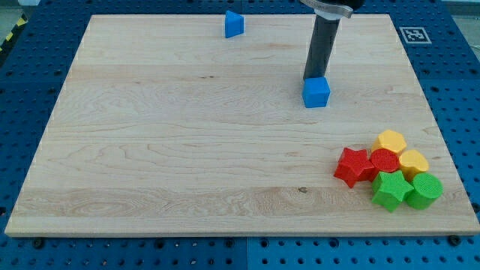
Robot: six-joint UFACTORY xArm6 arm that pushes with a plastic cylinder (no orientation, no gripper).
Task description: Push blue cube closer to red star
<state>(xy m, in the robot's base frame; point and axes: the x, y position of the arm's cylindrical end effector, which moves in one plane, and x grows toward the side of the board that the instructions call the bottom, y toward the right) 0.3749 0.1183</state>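
Note:
The blue cube [316,92] sits on the wooden board, right of centre in the upper half. My tip [314,78] stands directly behind the cube, at its top edge in the view, touching or almost touching it. The red star [355,166] lies at the lower right, at the left end of a cluster of blocks, well below and a little to the right of the cube.
Packed beside the red star are a red cylinder [384,161], two yellow blocks [391,141] [413,161], a green star [391,190] and a green cylinder [424,189]. A blue triangular block [234,24] sits near the board's top edge [165,16].

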